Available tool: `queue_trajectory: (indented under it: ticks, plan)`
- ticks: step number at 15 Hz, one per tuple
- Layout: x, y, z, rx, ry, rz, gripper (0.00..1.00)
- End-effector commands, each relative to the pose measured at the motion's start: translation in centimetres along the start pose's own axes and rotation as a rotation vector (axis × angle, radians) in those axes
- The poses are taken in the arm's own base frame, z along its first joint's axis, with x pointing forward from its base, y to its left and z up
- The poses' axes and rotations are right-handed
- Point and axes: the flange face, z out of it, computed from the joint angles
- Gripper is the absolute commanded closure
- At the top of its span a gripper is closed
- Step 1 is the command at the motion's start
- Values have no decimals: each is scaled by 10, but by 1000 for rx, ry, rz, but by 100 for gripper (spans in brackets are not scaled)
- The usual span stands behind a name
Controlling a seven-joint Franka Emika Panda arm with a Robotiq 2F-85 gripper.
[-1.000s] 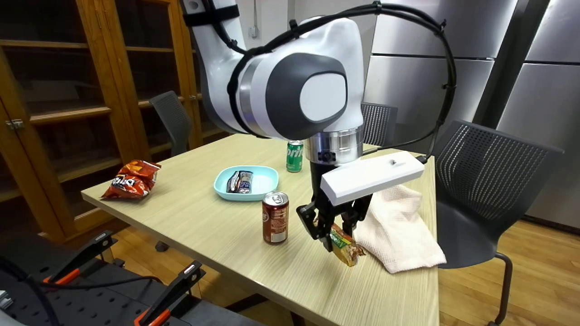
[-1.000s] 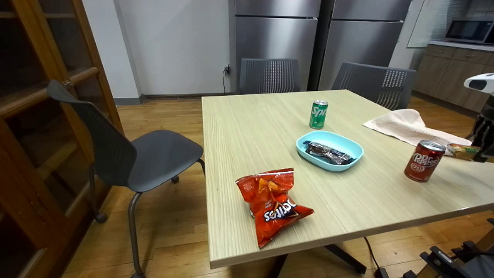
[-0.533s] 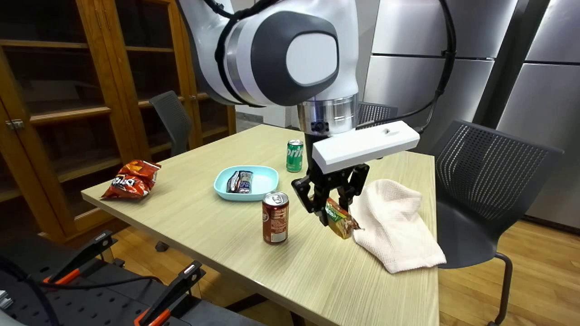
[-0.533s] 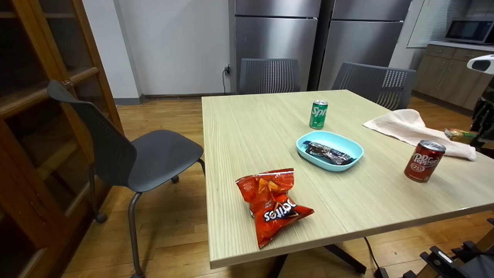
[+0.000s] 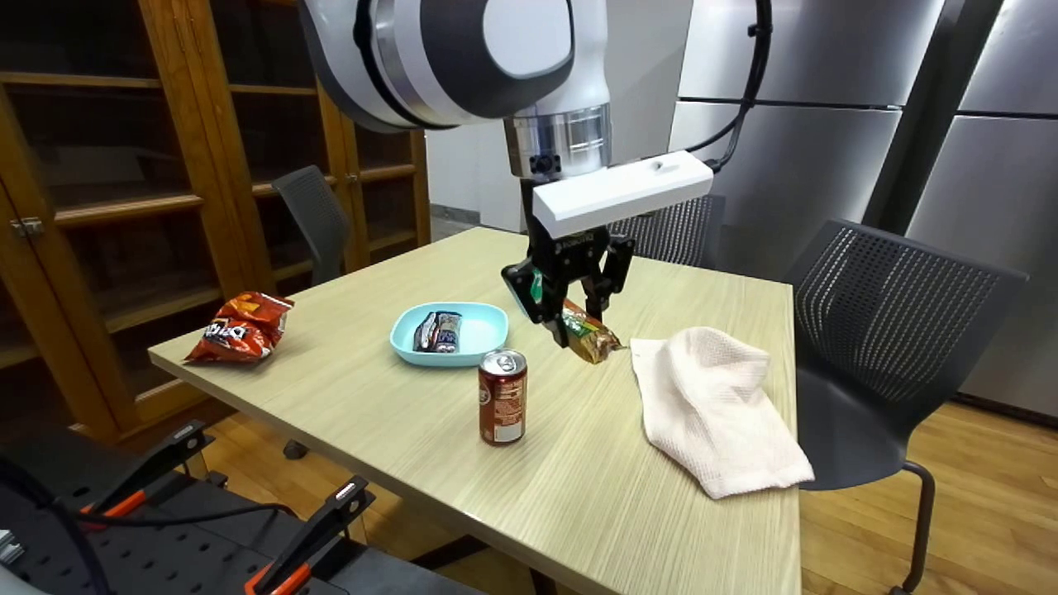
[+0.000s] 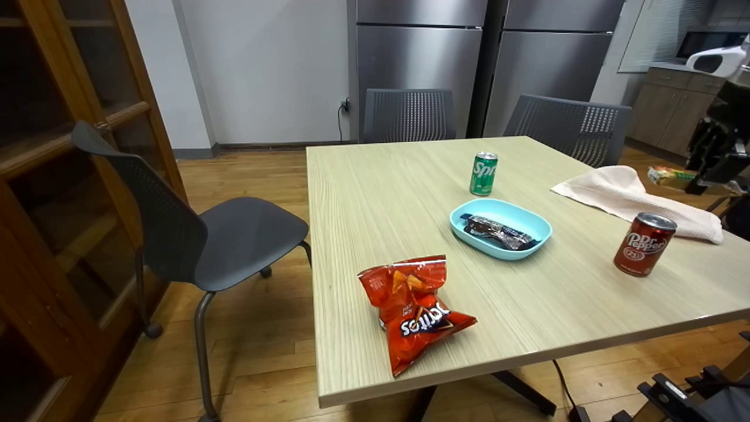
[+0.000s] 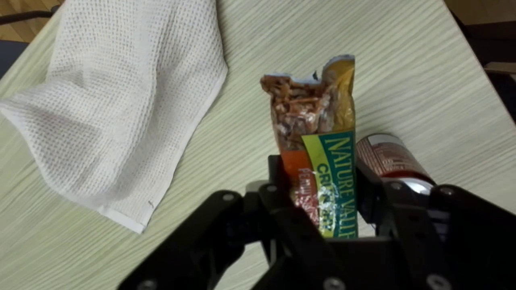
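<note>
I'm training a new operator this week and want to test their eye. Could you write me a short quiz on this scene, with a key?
1. What is the gripper holding?

2. True or false: a wrapped snack bar lies in the light-blue dish.

3. Where does the Doritos bag lie?
A) on the towel
B) on the tabletop, near a corner
C) on a chair

Key
1. A Nature Valley Crunchy bar, held above the tabletop.
2. True.
3. B.
</note>
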Motion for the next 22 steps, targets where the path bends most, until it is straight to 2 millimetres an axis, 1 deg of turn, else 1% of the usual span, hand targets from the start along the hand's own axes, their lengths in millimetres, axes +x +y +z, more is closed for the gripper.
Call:
queue_trajectory:
  ticks: [1, 4, 7, 11, 14, 16, 20, 22]
  plan:
    - [35, -5, -24, 1, 36, 32, 84]
    - [68, -9, -30, 5, 64, 45, 84]
    - [103, -8, -35, 3, 79, 60, 84]
    - [144, -9, -30, -3, 98, 98, 84]
    - [167, -9, -18, 20, 96, 144, 84]
    - [180, -11, -7, 42, 107, 180, 84]
    - [207, -8, 20, 86, 114, 228, 84]
    - [217, -4, 34, 92, 124, 246, 84]
